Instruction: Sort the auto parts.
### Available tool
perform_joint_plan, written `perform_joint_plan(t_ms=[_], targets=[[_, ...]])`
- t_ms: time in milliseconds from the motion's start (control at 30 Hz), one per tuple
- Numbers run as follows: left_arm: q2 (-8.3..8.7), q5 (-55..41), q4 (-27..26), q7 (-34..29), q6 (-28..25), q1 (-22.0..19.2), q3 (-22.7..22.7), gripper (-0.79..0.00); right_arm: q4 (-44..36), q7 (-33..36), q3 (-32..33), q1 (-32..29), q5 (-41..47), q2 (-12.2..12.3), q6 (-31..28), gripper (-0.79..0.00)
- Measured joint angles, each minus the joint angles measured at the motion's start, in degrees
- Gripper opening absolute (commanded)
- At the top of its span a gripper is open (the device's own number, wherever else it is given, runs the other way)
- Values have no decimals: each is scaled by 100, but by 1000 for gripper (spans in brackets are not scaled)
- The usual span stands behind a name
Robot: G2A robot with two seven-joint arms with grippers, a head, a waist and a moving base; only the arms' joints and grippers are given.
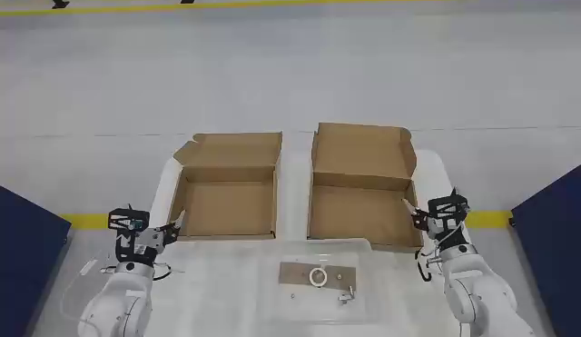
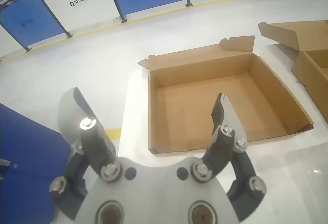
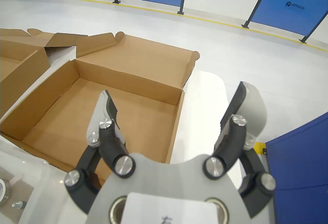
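Note:
A clear tray (image 1: 295, 305) sits at the table's front middle, on a brown sheet. In it lie a white ring (image 1: 319, 277) and a small metal bolt (image 1: 346, 293). The ring (image 3: 3, 188) and bolt (image 3: 18, 204) also appear in the right wrist view. Behind the tray stand two open cardboard boxes, the left box (image 1: 227, 169) and the right box (image 1: 359, 175), both with bare floors. My left gripper (image 1: 162, 231) (image 2: 148, 97) hangs open beside the left box's near left corner. My right gripper (image 1: 431, 212) (image 3: 173, 89) hangs open at the right box's near right corner. Neither holds anything.
Both box lids fold back away from me. The white table (image 1: 290, 183) has rounded far corners and a narrow strip between the boxes. Blue panels (image 1: 27, 237) stand close on both sides of the table. Open grey floor lies beyond.

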Motion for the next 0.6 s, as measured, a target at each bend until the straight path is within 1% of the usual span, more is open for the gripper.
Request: perform_joint_plan(t_ms=[100, 167, 300, 400, 600], targets=[[0, 0, 0, 0, 0, 0, 0, 0, 0, 0, 0, 0, 0, 0, 0, 0], [0, 0, 0, 0, 0, 0, 0, 0, -51, -8, -23, 10, -26, 2, -106, 0], [0, 0, 0, 0, 0, 0, 0, 0, -259, 110, -40, 0, -422, 53, -831, 0], [0, 0, 0, 0, 0, 0, 0, 0, -355, 259, -4, -6, -434, 81, -1322, 0], [0, 0, 0, 0, 0, 0, 0, 0, -356, 267, 2, -6, -439, 82, -1325, 0]])
